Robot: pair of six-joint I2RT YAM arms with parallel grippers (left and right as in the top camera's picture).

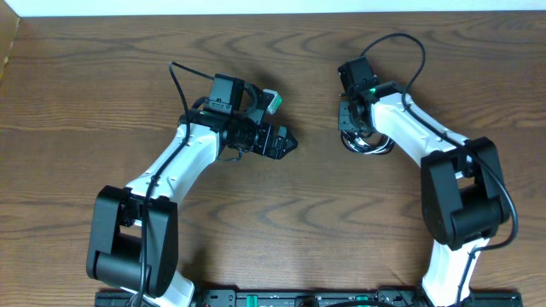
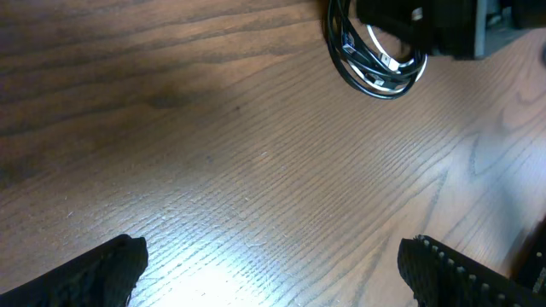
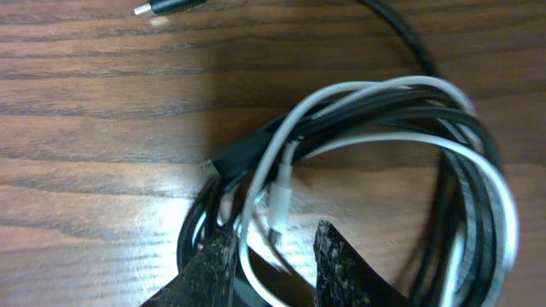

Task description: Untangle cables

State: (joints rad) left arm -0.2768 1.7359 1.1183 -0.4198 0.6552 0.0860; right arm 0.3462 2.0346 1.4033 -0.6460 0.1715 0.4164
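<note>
The cables (image 1: 368, 145) lie in one small coil on the table, black and white loops wound together. In the right wrist view the coil (image 3: 401, 128) fills the frame, a white plug (image 3: 280, 200) sits inside it, and a black plug end (image 3: 166, 7) lies apart at the top. My right gripper (image 3: 275, 256) stands over the coil's near side, jaws narrow but still apart. A white strand and the white plug run between them without being pinched. My left gripper (image 1: 288, 143) rests open to the left of the coil, which shows in its view as cables (image 2: 375, 72) under the right gripper (image 2: 426, 26).
The wooden table (image 1: 102, 85) ends at a pale strip along its far edge (image 1: 273, 7). Both arm bases stand at the near edge. A thick black wire (image 1: 401, 43) loops above the right arm.
</note>
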